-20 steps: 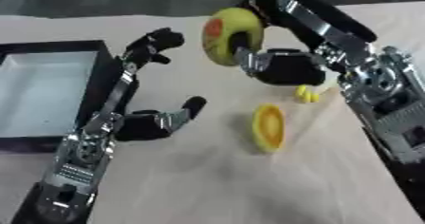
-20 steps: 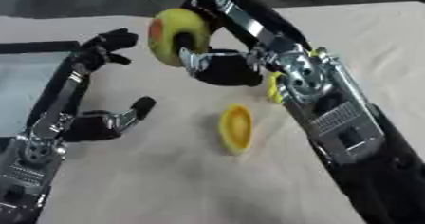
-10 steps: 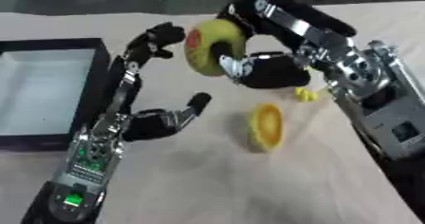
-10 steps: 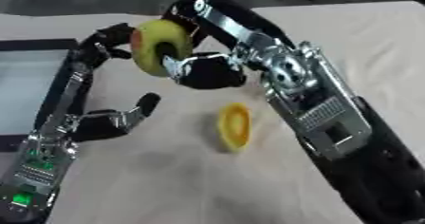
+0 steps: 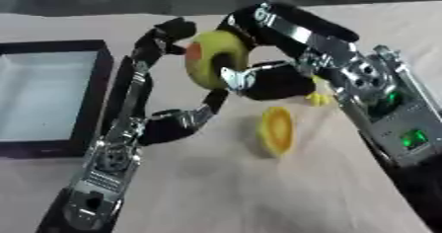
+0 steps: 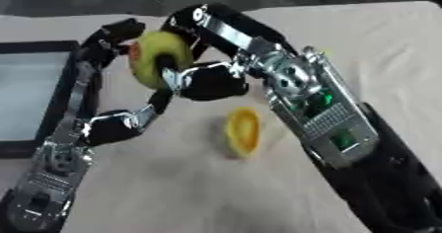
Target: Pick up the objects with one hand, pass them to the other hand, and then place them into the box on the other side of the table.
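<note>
The right hand (image 5: 268,81) has its fingers and thumb curled round a yellow-green fruit (image 5: 211,59) with a reddish patch on the side facing the left hand. One silver-tipped finger (image 5: 231,76) crosses the front of the fruit, and the black lower part of the thumb sits just to the right of it and a little below. That hand's black-and-silver fingers arch over the fruit, and the wrist and arm lie to the right, the arm running down toward the lower right corner of the view, where a small green light shows on its casing.

The left hand (image 5: 168,123) stands spread, held up off the table. Its upper fingers (image 5: 164,34) reach up beside the fruit's left side, at or very near its skin; whether they touch it cannot be told. The thumb (image 5: 207,106) points up from below toward the fruit. The hand has hold of nothing. The left arm (image 5: 108,163) rises nearly straight from the bottom edge of the view.

The fruit is in the air above the table (image 5: 216,192), between the two hands and right of the box (image 5: 95,94), a black-walled tray with a pale floor at the left edge. A yellow ring-shaped thing (image 5: 278,131) stands on edge on the table below the right hand. A small yellow thing (image 5: 317,98) shows just below and left of the right palm.
</note>
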